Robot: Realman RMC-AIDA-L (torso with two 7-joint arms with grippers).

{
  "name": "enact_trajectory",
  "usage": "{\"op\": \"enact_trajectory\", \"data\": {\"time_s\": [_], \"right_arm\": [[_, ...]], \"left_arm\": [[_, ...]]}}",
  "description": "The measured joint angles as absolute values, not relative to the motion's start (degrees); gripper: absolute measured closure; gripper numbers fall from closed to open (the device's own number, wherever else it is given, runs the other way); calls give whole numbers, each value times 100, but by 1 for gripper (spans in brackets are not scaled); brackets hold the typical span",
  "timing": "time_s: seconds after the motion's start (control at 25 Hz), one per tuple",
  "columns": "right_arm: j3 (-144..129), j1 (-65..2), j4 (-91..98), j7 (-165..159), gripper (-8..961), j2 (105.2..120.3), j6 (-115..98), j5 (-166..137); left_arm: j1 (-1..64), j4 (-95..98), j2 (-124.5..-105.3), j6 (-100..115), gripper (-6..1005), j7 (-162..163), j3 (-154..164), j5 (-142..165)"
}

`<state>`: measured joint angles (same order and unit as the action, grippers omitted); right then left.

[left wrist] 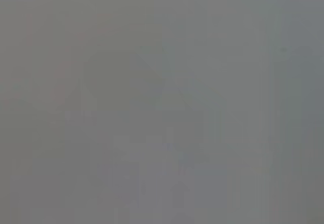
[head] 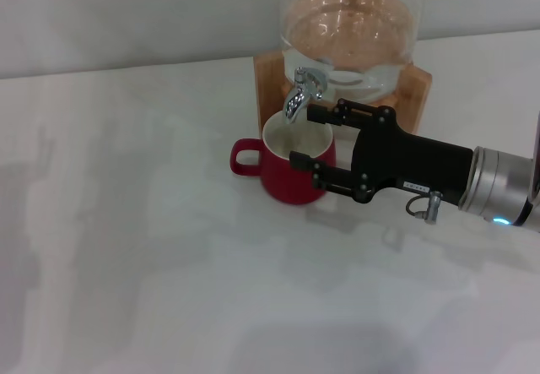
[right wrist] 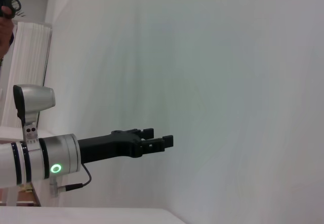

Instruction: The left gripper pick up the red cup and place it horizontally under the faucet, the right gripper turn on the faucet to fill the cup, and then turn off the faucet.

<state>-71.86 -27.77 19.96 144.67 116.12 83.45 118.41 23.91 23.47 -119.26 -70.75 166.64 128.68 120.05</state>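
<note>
Beside faucet [head: 297,95], right pincer [head: 308,138] agape

Open desk [head: 152,247] left of and in front of the right claw [head: 308,138]: wide room to pass. Below its spread fingers, the red cup [head: 291,167], rim up. Just past the upper finger, the faucet [head: 299,91] over the cup, and behind it the glass dispenser [head: 346,28] on its wooden stand [head: 270,78], blocking the far side.

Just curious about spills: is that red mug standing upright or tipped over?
Upright. The red mug stands on its base under the faucet, white inside facing up, handle out sideways.
</note>
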Motion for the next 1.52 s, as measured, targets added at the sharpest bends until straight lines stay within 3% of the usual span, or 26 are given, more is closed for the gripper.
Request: {"op": "enact_trajectory", "data": {"time_s": [1.52], "right_arm": [[-7207, -2788, 2003, 14422, 310, 11619, 8341, 11838]], "left_arm": [[2437, 2347, -11927, -7075, 162, 16664, 12876, 12005]]}}
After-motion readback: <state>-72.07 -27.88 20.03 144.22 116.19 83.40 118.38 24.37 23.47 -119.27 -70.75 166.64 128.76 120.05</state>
